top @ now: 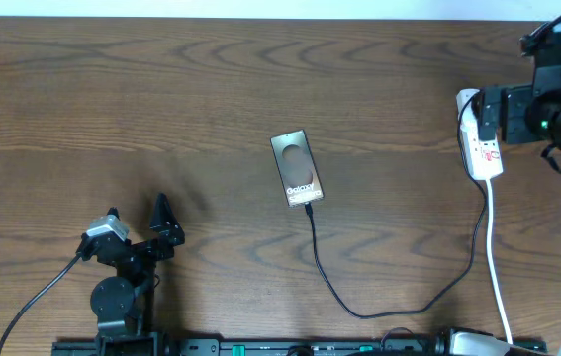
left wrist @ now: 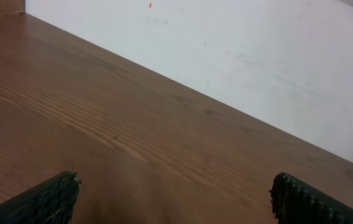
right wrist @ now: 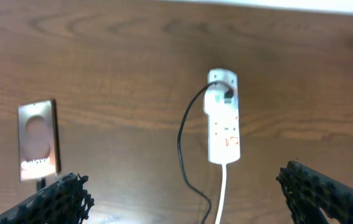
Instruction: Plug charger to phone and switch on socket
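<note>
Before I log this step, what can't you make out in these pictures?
- Charger tip at the phone: too small overhead; partly hidden by a finger in the right wrist view.
- Socket switch position: too small in both; right arm covers its far end overhead.

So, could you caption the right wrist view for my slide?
Open right gripper above the socket, charger and phone on the table.
</note>
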Robot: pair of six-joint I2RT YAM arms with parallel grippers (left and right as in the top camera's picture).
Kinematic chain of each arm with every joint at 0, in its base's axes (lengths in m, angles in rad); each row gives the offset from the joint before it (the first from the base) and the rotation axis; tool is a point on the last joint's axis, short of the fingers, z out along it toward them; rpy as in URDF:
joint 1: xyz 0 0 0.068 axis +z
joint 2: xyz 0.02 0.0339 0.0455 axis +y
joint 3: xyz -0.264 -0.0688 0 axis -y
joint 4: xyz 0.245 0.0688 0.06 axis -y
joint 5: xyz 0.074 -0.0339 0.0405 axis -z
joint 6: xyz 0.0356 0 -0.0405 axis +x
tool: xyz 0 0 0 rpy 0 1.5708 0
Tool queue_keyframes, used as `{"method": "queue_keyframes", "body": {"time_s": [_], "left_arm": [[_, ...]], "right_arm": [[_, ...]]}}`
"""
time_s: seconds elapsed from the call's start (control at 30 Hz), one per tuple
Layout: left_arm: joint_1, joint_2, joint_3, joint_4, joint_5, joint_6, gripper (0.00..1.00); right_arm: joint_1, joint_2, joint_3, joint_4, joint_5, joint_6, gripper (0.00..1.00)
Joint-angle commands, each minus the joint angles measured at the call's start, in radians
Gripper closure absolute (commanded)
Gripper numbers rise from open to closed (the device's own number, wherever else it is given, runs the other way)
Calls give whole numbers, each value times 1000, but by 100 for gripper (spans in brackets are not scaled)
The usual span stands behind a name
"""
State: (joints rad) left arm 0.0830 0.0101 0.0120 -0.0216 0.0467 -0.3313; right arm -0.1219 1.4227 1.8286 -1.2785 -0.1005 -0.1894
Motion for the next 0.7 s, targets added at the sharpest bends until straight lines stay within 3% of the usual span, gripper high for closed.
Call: {"method": "queue_keyframes", "body": {"time_s": [0.0, 0.33, 0.67], "left_arm": [[-4, -6, -8, -49, -18, 24, 2], [-4, -6, -8, -49, -18, 24, 2], [-4, -6, -8, -49, -18, 24, 2]], "right_arm": [[9, 3, -46, -5, 8, -10, 1], [74, -25, -219, 64, -54, -10, 1], [134, -31, -661, 597, -255, -10, 1]]}}
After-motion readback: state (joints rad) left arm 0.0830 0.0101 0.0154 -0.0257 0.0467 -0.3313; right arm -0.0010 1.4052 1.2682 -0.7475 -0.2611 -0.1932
